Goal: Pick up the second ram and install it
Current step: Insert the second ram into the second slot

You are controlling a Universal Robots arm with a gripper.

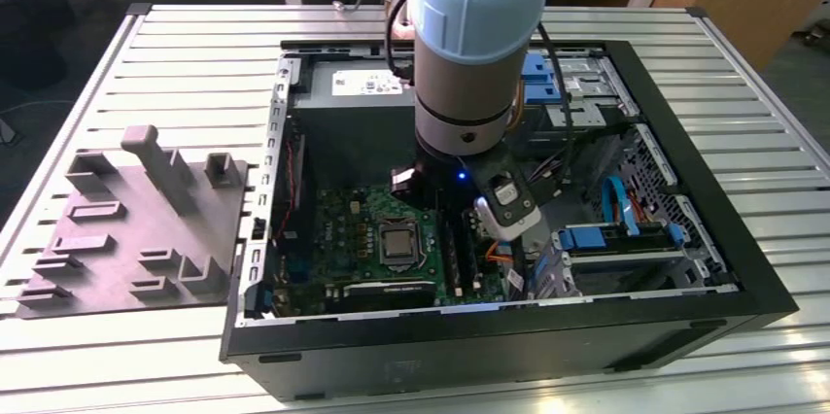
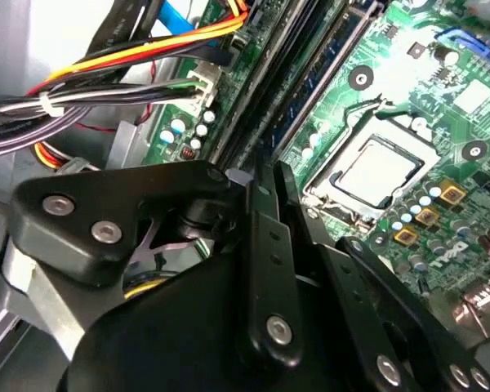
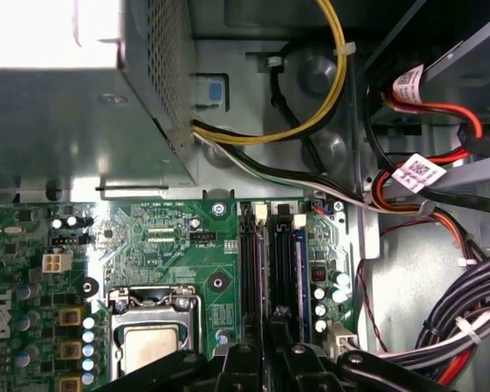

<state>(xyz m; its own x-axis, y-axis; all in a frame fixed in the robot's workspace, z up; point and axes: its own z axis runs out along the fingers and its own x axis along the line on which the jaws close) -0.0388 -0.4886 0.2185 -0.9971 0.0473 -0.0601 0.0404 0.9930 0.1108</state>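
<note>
An open black computer case point(image 1: 259, 341) is seen in the middle of the exterior view, laid on a counter point(image 1: 117, 356) made of silver slats. A grey plate with raised blocks and holders is placed at the left of the frame, beside the case. Inside the case a green board point(image 3: 163, 237) is seen, with a square silver chip point(image 3: 151, 343) on it. Yellow, red and black wires point(image 3: 327, 98) are bundled in the upper right of the first wrist view. Bright blue brackets point(image 1: 590, 237) are set at the case's right.

Pale-blue-capped grey arm point(image 1: 465, 54); black linkage gripper point(image 2: 265, 184) (silver screws).
</note>
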